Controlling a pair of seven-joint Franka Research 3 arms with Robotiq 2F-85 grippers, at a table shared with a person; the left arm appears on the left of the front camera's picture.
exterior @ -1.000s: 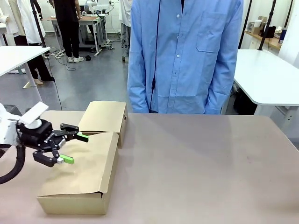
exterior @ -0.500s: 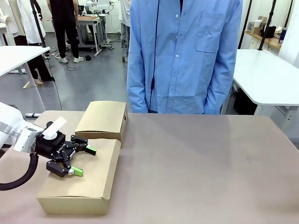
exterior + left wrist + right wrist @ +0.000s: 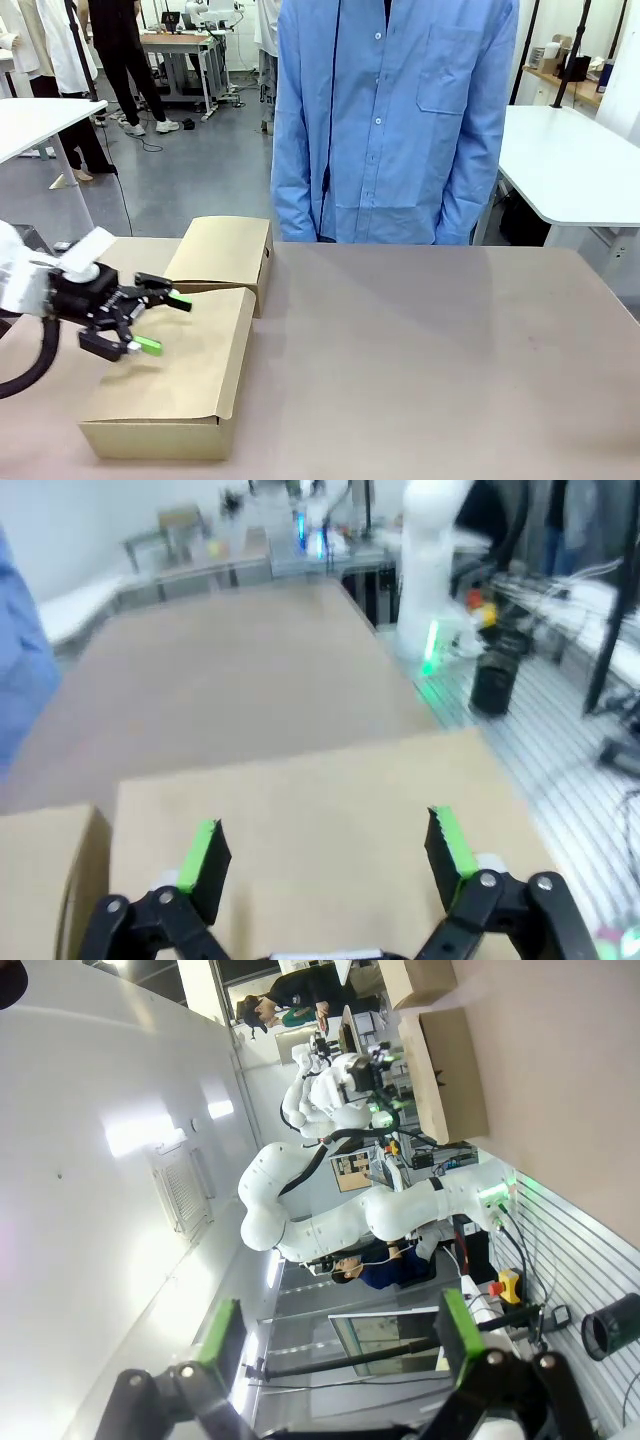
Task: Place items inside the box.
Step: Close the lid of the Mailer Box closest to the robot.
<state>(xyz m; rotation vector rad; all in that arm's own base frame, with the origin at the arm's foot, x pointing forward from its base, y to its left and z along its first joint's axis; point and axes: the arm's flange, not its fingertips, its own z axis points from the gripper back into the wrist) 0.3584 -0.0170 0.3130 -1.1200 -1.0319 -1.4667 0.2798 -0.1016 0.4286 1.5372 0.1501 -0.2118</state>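
The box (image 3: 190, 365) is the large shallow cardboard one at the table's left, its wide lid flap lying down over it and hiding the inside. The items are out of view. My left gripper (image 3: 165, 323) hovers open just above the flap, green fingertips (image 3: 180, 300) spread and holding nothing. In the left wrist view the open left gripper (image 3: 328, 850) looks across the flat lid of the box (image 3: 320, 780). My right gripper (image 3: 340, 1332) is open and empty, away from the table, with the box (image 3: 452, 1070) far off.
A smaller, narrower cardboard box (image 3: 225, 250) stands closed right behind the big one. A person in a blue shirt (image 3: 395, 120) stands at the far edge. Bare brown tabletop (image 3: 430, 350) stretches from the middle to the right.
My left gripper dipped down and right onto the lid, pressing it flat, then drew back up and left. The lid's right edge has sprung up slightly.
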